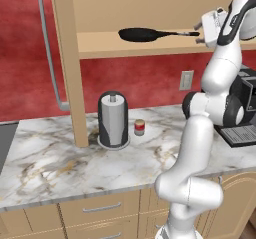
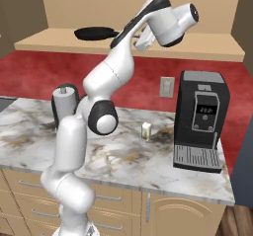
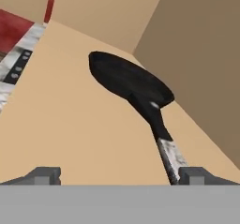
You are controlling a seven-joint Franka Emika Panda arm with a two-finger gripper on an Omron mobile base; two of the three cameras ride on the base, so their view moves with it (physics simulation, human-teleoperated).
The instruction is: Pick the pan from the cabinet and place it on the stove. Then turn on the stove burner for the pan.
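Observation:
The black pan (image 1: 142,34) lies on the open cabinet's shelf (image 1: 110,47), its long handle pointing right toward my hand. My gripper (image 1: 199,35) hovers at the handle's silver tip, jaws wide open and holding nothing. In the hand view the pan (image 3: 129,80) lies ahead on the tan shelf floor (image 3: 65,124). Its handle runs down to just inside the right fingertip (image 3: 194,175), and the gripper (image 3: 119,176) is open. From the right base view the pan (image 2: 94,33) shows left of my forearm. The stove (image 3: 16,63) shows as a dark strip with knobs far below, and as a grey slab (image 1: 5,143) at the counter's left end.
The cabinet door (image 1: 67,63) hangs open at the left with its long grey handle (image 1: 50,58). On the marble counter stand a paper towel holder (image 1: 113,119), a small red jar (image 1: 139,127) and a black coffee machine (image 2: 201,121). The cabinet's back wall (image 3: 201,78) is close on the right of the pan in the hand view.

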